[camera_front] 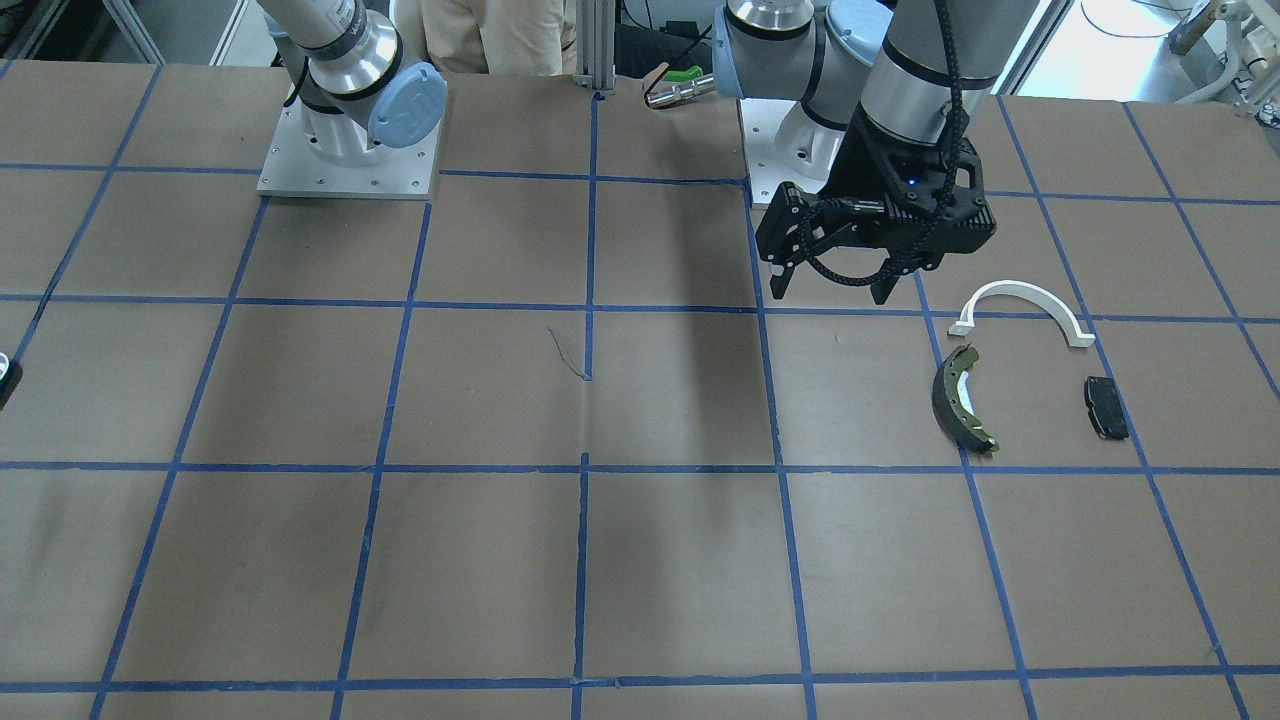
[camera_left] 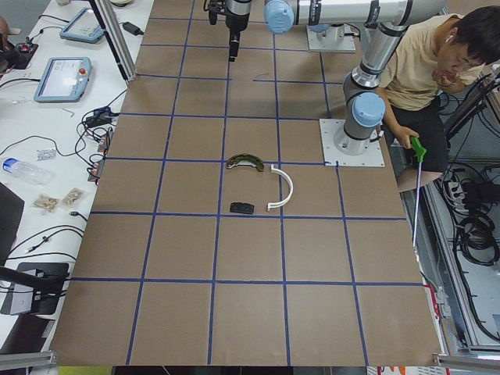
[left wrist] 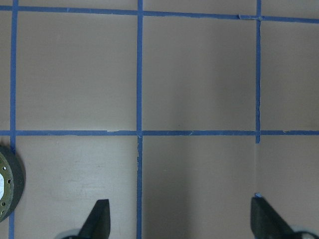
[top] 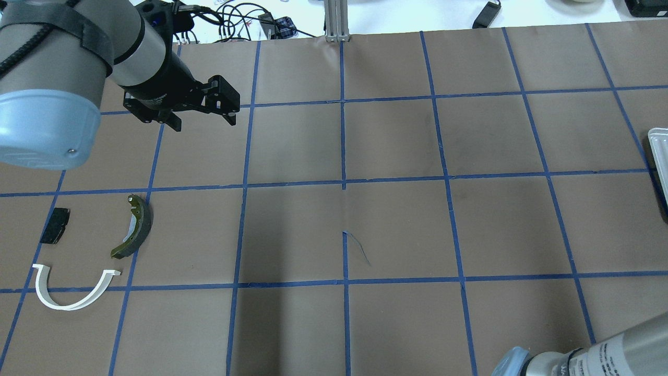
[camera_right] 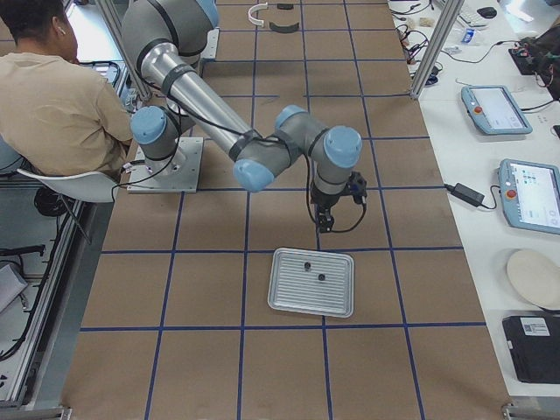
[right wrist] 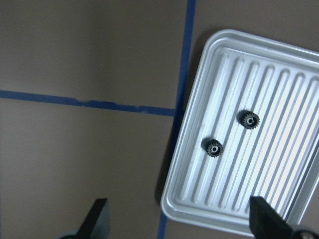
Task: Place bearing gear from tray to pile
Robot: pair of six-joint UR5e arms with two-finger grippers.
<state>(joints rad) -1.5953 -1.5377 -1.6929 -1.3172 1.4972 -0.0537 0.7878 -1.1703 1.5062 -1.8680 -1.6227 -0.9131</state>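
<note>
site: robotics lab | evid: grid-taped table (camera_front: 680, 560); teach pendants (camera_right: 496, 108); cables (camera_left: 469, 226)

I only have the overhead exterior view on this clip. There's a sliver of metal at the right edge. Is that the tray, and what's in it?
Observer: Yes, it's a ribbed metal tray. Two small black bearing gears lie in it, apart from each other.
Operator: Where's the right gripper? I see only part of that arm.
Observer: The right gripper hangs by the tray's edge, short of both gears.
Operator: Open or shut?
Observer: Open. In the right wrist view its fingers stand wide apart with nothing between them.
</note>
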